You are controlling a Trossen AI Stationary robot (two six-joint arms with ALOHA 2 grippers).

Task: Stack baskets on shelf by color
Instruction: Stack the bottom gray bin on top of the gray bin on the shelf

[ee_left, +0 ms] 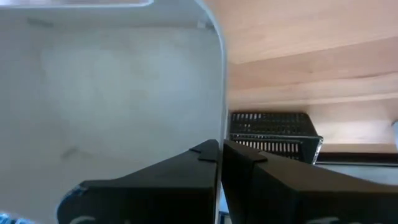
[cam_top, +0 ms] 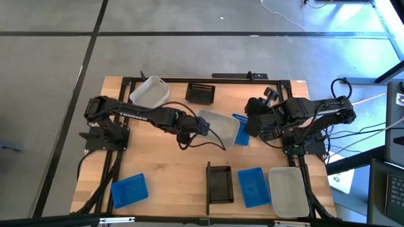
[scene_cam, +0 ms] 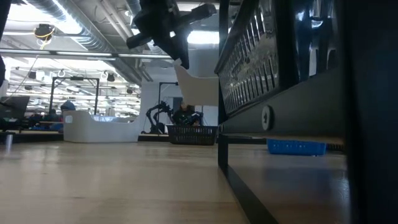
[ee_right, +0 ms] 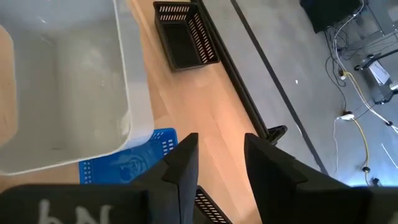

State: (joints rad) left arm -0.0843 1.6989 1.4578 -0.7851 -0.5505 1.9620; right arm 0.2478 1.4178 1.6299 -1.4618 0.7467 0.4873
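My left gripper (cam_top: 203, 125) (ee_left: 221, 149) is at the table's middle, shut on a translucent white basket (cam_top: 222, 126) (scene_cam: 199, 87). A blue basket (cam_top: 240, 130) (ee_right: 127, 163) lies partly under that white one. My right gripper (cam_top: 248, 124) (ee_right: 221, 152) is open right beside the blue basket, above it. Another white basket (cam_top: 149, 91) and a black one (cam_top: 201, 93) stand at the far edge, and a blue one (cam_top: 129, 189) lies near-left. On the shelf (cam_top: 237, 200), by its upright bar (cam_top: 208, 188), stand a black (cam_top: 219, 184), a blue (cam_top: 254, 186) and a white basket (cam_top: 289, 191). My left gripper pinches the white basket's side wall at its rim (ee_left: 219, 118), one finger (ee_left: 186, 168) inside the tub and one (ee_left: 261, 168) outside. It comes from the table's left. In the low view the basket hangs tilted below the fingers, above the tabletop.
Bare tabletop (cam_top: 164, 164) lies between the held basket and the shelf. The black table frame (cam_top: 120, 126) runs under both arm bases. Cables trail off the table's right side (cam_top: 353, 135). In the low view the shelf's black basket (scene_cam: 261, 50) fills the near right.
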